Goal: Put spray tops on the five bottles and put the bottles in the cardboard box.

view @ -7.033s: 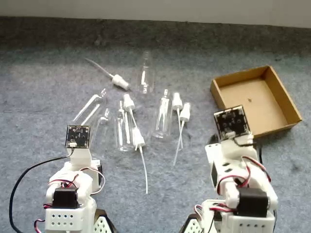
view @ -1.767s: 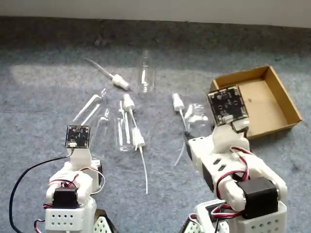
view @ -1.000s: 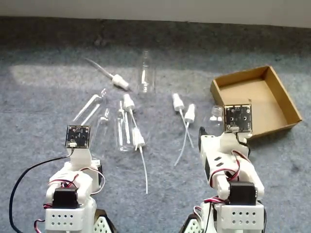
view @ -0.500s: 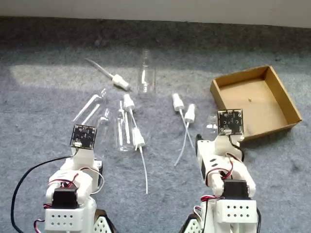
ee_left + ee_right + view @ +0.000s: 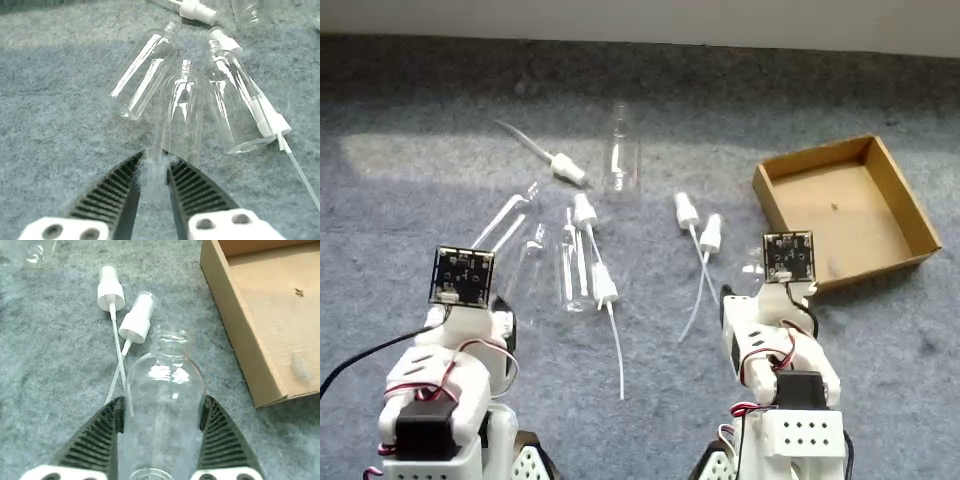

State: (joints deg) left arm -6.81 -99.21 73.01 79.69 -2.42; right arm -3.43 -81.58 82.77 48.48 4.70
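My right gripper is shut on a clear bottle, neck pointing away, beside the cardboard box. In the high view this bottle lies between the box and two spray tops. My left gripper is open by a narrow gap with only carpet between its fingers, just short of the base of the middle bottle. A bottle lies on one side of it; another bottle on the other has a spray top lying across it.
A further bottle lies at the back of the grey carpet, with a spray top and its long tube beside it. Two more spray tops lie among the left bottles. The box is empty.
The right arm has lowered and its gripper has closed on the bottle. The left arm has lifted and swung a little to the left.
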